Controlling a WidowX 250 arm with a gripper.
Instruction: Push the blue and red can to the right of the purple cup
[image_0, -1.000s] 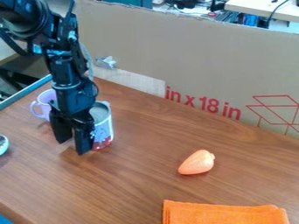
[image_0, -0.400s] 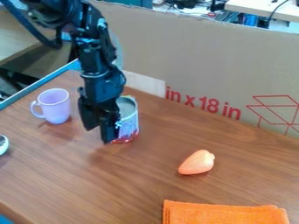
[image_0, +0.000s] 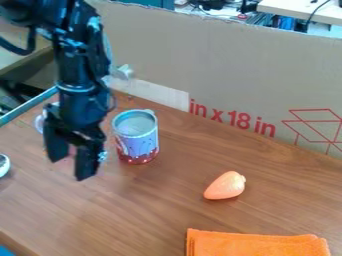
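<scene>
Gripper (image_0: 70, 166) went toward left edge of wooden table (image_0: 153, 215), away from painted mug (image_0: 138, 142), which had first shifted right. Claw was apart, with nothing held. Mug stood upright in far-left part of table, just beside claw. Step in hand seemed backing off after push or release; next move seemed to need claw kept clear of mug. Mug looked glossy, cylindrical; orange vegetable-like piece (image_0: 226, 185) smooth, tapered; orange cloth (image_0: 257, 244) fuzzy, folded.
</scene>
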